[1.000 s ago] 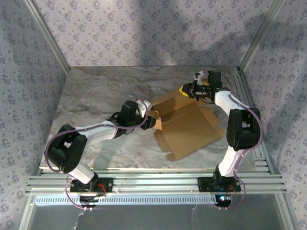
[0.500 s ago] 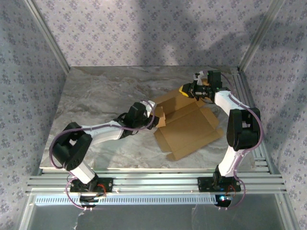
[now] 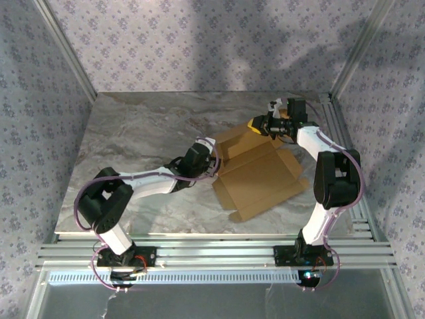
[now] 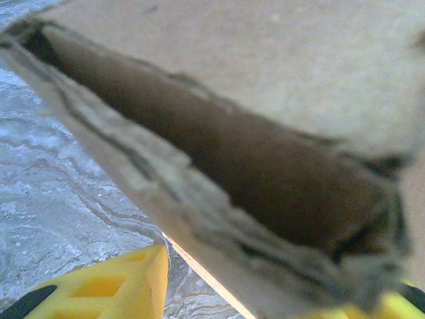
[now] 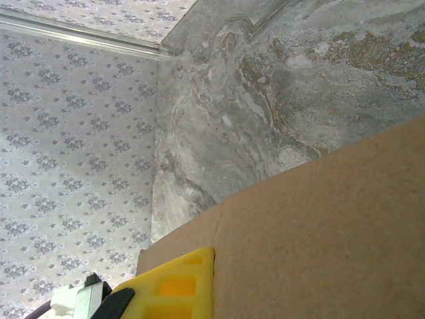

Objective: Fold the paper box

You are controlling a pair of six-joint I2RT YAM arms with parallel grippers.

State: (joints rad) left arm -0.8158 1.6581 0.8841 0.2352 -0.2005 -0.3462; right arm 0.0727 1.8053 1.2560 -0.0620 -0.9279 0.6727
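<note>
The box (image 3: 260,178) lies opened out on the counter (image 3: 139,133), right of centre in the top view, one long panel running from the middle of the frame down toward the lower right, with short flaps at its edges. The left arm (image 3: 149,178) stretches from the lower left of the frame up to the box's left edge, and the left jaws sit at a flap there that is raised off the counter.

In the left wrist view a thick, blurred fold of cardboard (image 4: 279,80) crosses the frame from upper left to lower right. One yellow finger (image 4: 119,287) shows at the bottom left and the tip of the other at the bottom right corner, so the left jaws stand wide apart with the fold between them. I cannot tell whether they touch it.

The right arm (image 3: 312,143) bends in from the right of the frame, with the right jaws at the box's upper corner. In the right wrist view one yellow finger (image 5: 169,289) lies against the cardboard edge at the bottom. The other is hidden, so I cannot tell how far the right jaws are closed
</note>
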